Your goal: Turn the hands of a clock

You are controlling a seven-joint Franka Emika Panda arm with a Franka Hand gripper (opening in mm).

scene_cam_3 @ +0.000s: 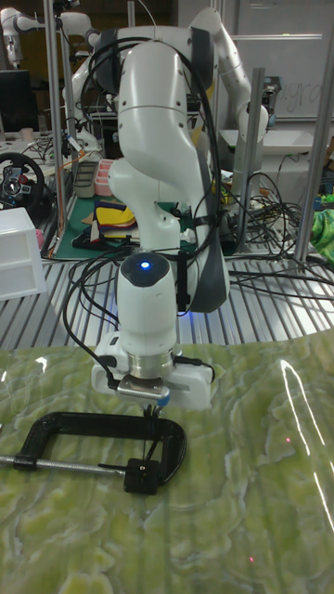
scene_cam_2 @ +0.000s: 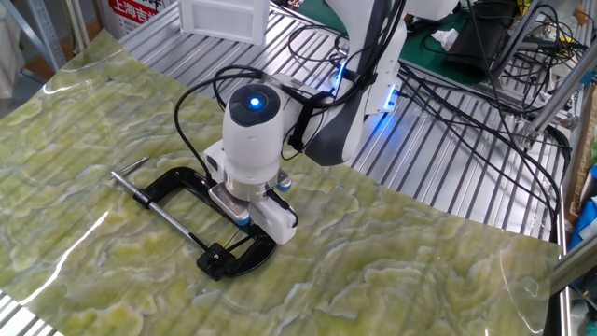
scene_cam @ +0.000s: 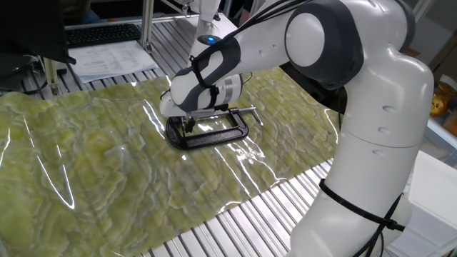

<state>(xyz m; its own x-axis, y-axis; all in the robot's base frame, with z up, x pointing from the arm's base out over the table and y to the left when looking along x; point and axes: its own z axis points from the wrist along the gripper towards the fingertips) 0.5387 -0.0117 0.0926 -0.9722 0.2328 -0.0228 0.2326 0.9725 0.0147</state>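
Observation:
A black C-clamp (scene_cam: 214, 137) lies flat on the green marbled mat (scene_cam: 86, 164). It also shows in the other fixed view as the C-clamp (scene_cam_2: 177, 177) and in the tall view as the C-clamp (scene_cam_3: 74, 429). My gripper (scene_cam: 188, 126) points straight down into the clamp's jaw end, its thin dark fingers close together. The clamp's jaw end sits under those fingers and is partly hidden by them and by the white hand. The same gripper (scene_cam_3: 149, 419) reaches down just above the clamp's screw pad (scene_cam_3: 142, 476). From the other side the hand covers the gripper (scene_cam_2: 248, 228).
The mat covers a slatted metal table (scene_cam: 250, 221). A keyboard (scene_cam: 100, 33) and papers (scene_cam: 114, 58) lie at the back. A white box (scene_cam_2: 224, 19) and loose cables (scene_cam_2: 466, 84) stand behind the arm. The clamp's screw handle (scene_cam_2: 131, 170) sticks out sideways.

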